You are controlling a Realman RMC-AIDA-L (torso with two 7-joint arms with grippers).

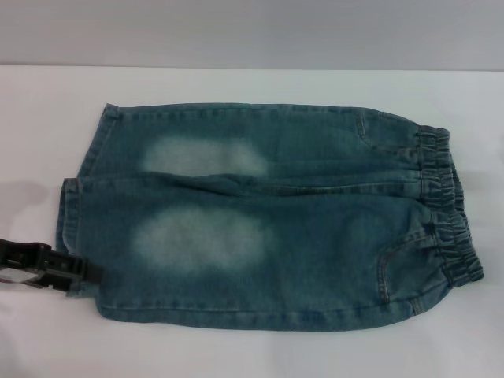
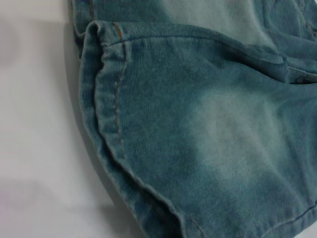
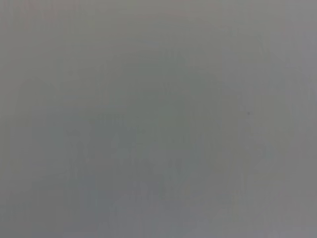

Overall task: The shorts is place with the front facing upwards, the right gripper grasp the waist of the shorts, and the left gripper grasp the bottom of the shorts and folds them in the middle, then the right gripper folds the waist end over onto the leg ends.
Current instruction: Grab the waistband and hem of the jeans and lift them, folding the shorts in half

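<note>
Shorts point(image 1: 268, 216) lie flat on the white table point(image 1: 236, 354), front up, long axis running from the leg hems beside the left pincer point(image 1: 83, 274) across to the gathered waistband point(image 1: 449, 209) on the far side. The left pincer sits at the near leg's hem point(image 2: 111, 99) corner, touching or just beside it; whether it is spread or pinching cannot be told. The right pincer is not visible, so the left arm is nearer.

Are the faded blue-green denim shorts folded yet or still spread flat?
Spread flat: the blue-green denim shorts show both legs side by side, unfolded.
</note>
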